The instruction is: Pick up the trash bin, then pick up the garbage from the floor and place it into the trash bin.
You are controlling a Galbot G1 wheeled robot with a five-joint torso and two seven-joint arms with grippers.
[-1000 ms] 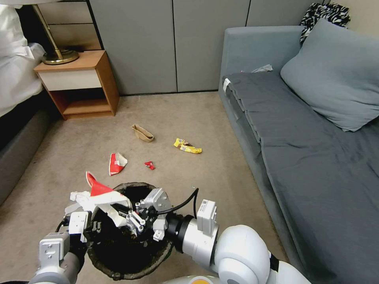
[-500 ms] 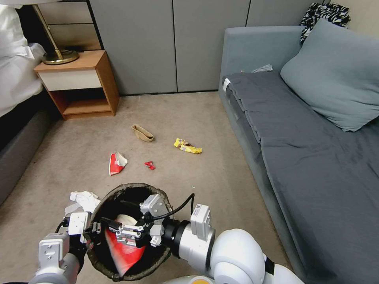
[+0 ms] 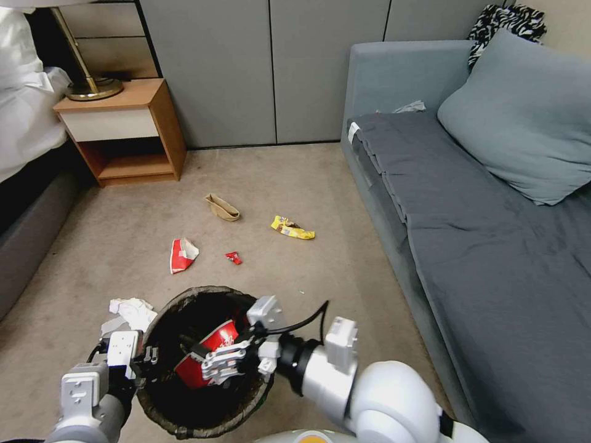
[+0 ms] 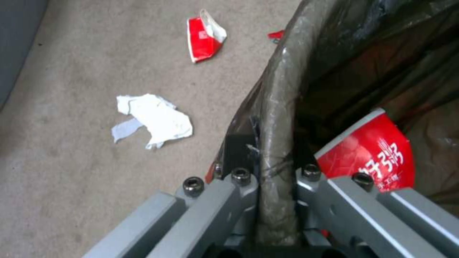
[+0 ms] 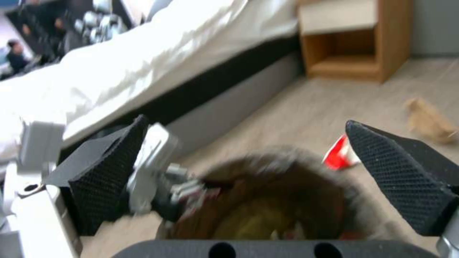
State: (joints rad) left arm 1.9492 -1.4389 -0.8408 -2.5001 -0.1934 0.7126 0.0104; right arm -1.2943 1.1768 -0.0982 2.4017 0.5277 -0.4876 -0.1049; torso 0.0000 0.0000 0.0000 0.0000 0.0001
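The trash bin's (image 3: 161, 407) dark liner hides its walls. The left hand (image 4: 276, 193) pinches the rim; the right hand (image 3: 217, 364), spread, hovers over a red carton (image 3: 206, 357) inside.

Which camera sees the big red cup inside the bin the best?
The left wrist view: the red cup is close and sharp, its white lettering visible, lying inside the trash bin. The head view shows it smaller, partly behind the right end effector. The right wrist view shows the bin's inside blurred, so I can't pick it out.

I note glossy white arm shells, a black cable looping over the right wrist (image 3: 305, 320), and grey hex-bolted left fingers (image 4: 210, 211).
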